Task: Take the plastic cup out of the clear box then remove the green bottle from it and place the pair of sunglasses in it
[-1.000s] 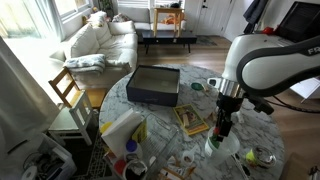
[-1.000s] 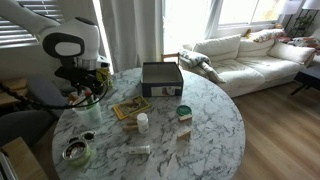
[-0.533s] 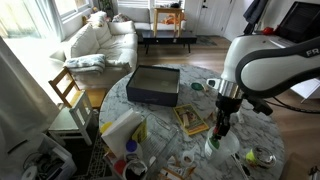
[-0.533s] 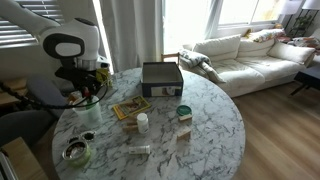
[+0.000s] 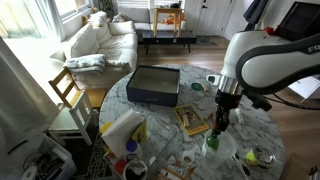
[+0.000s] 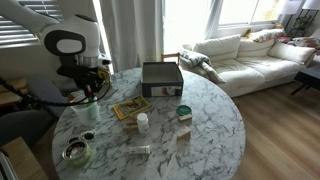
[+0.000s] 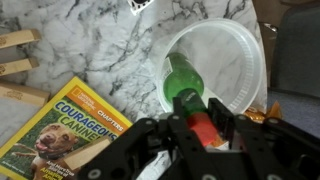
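Observation:
The plastic cup (image 7: 238, 62) stands upright on the marble table, outside the dark box (image 5: 153, 84), which sits further back on the table. In the wrist view the green bottle (image 7: 182, 86) leans inside the cup, its top sticking out over the rim. My gripper (image 7: 200, 114) is shut on the bottle's top, one finger on each side of its red cap. In both exterior views the gripper (image 5: 217, 128) (image 6: 85, 100) points straight down into the cup (image 5: 222, 148) at the table's edge. I cannot make out the pair of sunglasses.
A yellow dog book (image 7: 68, 130) (image 6: 130, 108) lies next to the cup. Wooden pieces (image 7: 15, 55) lie beyond it. A white bottle (image 6: 143, 122), a small green thing (image 6: 184, 113) and a bowl (image 6: 76, 152) stand on the round table (image 6: 205, 110).
The jaws have closed onto the top of the green bottle. The arm has hardly moved.

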Available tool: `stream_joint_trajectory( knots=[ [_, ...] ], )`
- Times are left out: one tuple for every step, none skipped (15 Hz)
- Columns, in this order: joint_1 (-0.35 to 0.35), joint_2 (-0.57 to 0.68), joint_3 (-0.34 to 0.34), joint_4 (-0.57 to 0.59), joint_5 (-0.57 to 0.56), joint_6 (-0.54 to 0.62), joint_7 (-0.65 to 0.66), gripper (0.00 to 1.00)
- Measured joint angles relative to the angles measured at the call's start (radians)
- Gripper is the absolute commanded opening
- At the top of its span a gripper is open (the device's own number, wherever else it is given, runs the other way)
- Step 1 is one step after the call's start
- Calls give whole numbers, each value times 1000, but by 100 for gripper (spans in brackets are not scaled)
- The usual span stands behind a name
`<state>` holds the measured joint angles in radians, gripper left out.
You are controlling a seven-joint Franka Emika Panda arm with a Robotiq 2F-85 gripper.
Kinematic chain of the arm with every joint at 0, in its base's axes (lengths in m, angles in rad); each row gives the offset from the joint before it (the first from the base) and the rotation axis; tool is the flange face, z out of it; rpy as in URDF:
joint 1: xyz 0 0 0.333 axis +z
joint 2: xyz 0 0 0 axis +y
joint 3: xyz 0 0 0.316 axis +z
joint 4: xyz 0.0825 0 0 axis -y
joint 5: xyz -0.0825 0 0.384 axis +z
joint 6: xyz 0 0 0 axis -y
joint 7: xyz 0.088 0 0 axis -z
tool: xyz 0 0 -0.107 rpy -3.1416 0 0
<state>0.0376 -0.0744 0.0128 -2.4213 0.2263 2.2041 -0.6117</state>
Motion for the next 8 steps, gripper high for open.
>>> stream_joint_trajectory(
  knots=[
    [-1, -2, 0, 9, -15, -5, 3, 8],
    [-2, -6, -1, 18, -32, -13, 5, 8],
    [-2, -11, -1, 30, -50, -24, 10, 8],
    [-2, -18, -1, 43, -64, -41, 14, 8],
    [-2, -26, -1, 56, -79, -61, 17, 8],
    [-2, -35, -1, 70, -97, -83, 20, 8],
    [-2, -44, -1, 83, -114, -105, 22, 8],
    [-2, -53, -1, 96, -131, -130, 23, 8]
  ],
)
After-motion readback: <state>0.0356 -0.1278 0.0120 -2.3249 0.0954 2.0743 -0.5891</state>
